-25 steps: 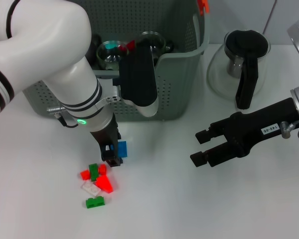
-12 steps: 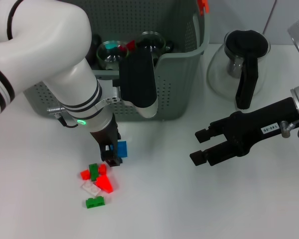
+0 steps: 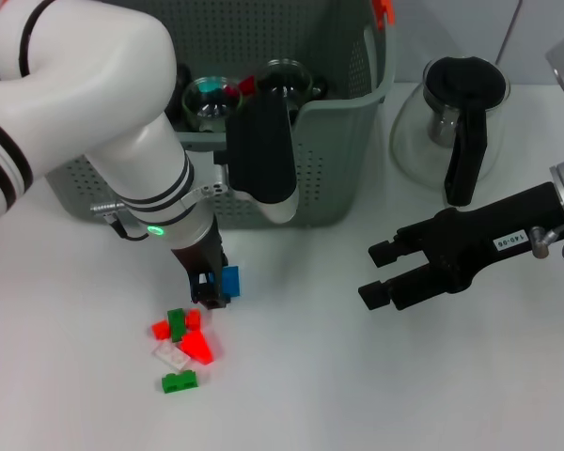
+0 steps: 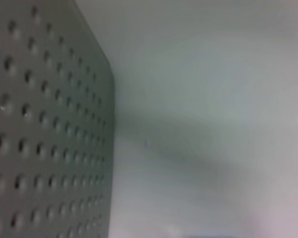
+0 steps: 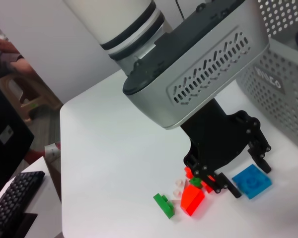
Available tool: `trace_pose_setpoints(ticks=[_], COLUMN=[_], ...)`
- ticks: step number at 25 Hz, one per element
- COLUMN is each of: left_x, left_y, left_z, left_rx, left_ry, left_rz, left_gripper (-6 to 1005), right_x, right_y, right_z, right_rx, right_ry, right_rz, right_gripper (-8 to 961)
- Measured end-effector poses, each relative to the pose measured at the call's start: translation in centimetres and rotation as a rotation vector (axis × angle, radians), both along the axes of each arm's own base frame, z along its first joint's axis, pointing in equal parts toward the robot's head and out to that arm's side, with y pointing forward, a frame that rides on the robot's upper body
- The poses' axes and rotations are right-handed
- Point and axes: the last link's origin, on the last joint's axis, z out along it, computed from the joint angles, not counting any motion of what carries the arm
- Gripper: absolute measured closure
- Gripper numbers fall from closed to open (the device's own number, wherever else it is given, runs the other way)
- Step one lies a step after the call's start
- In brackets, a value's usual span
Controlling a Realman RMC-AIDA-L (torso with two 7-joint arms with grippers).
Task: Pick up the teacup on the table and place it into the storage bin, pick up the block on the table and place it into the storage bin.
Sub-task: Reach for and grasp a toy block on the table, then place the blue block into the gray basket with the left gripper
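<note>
left gripper point(image 3: 213, 289) fingers straddle blue block point(image 3: 229, 280), unclosed.

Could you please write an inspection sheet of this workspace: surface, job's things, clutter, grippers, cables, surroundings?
Surface: white table, bare in front.
Job's things: storage bin at the back, glassware inside; blue block beside the left gripper's fingers; small pile of red, green and white blocks on the table.
Clutter: glass pot with black handle beside the bin.
Grippers: left gripper down over the blocks, open, blue block not gripped; right gripper open, empty, above the table.
Cables: thin cable behind the pot.
Surroundings: keyboard on a side desk.
</note>
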Motion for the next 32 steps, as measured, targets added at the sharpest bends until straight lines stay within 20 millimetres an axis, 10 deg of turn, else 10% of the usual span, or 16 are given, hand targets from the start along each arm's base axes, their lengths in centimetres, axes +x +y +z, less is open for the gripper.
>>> trace_pose_setpoints(ticks=[17, 32], left_x=[0.8, -0.7], left_y=[0.0, -1.5], left_z=[2.3, 17.9], left_rx=[0.000, 0.103], left_ry=[-0.063, -0.914], left_rz=[0.119, 0.469], left_gripper=[581, 548], right_x=[0.1, -0.6], right_y=[0.0, -0.3], right_z=[0.3, 0.5], right_rx=[0.008, -0.002], right_ry=[0.014, 0.072], right_rz=[0.012, 0.058], right_gripper=[129, 129])
